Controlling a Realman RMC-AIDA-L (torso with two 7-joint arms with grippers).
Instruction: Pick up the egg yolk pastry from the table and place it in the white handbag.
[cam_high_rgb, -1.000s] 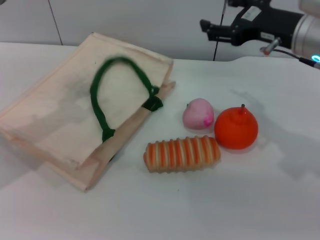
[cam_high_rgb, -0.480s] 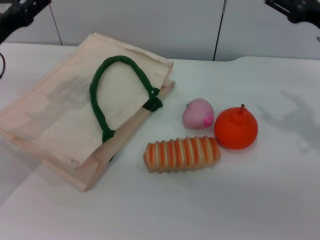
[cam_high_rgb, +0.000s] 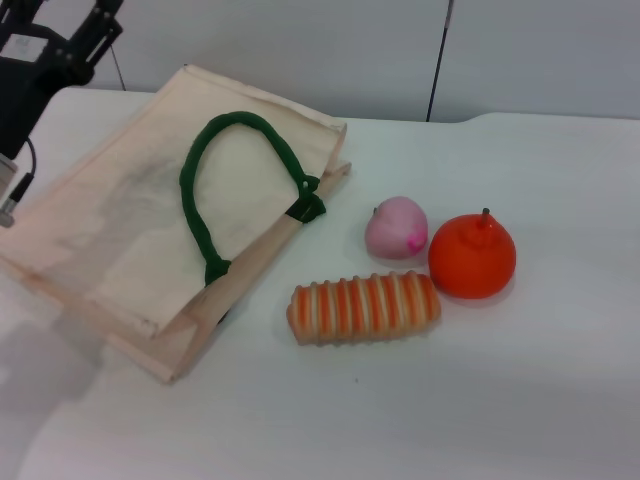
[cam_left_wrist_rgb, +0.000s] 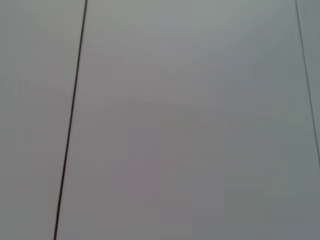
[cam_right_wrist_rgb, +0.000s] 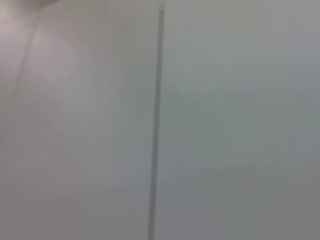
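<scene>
L end effector (cam_high_rgb: 65, 15) sat at far-left top of head view, above bench (cam_high_rgb: 520, 400) edge, fingers spread wide, holding nothing. Just below & right of it lay the bag (cam_high_rgb: 110, 220), flat, green handle (cam_high_rgb: 235, 125) looped on top. Further right, well away from the end effector: striped roll (cam_high_rgb: 364, 308), pink ball (cam_high_rgb: 396, 228) behind it, orange fruit (cam_high_rgb: 472, 256) beside the ball. Pastry: the striped roll, seen in head view. Both wrist cams showed only wall (cam_left_wrist_rgb: 175, 125).

Bread roll (cam_high_rgb: 364, 308) right of handbag (cam_high_rgb: 120, 220)
</scene>
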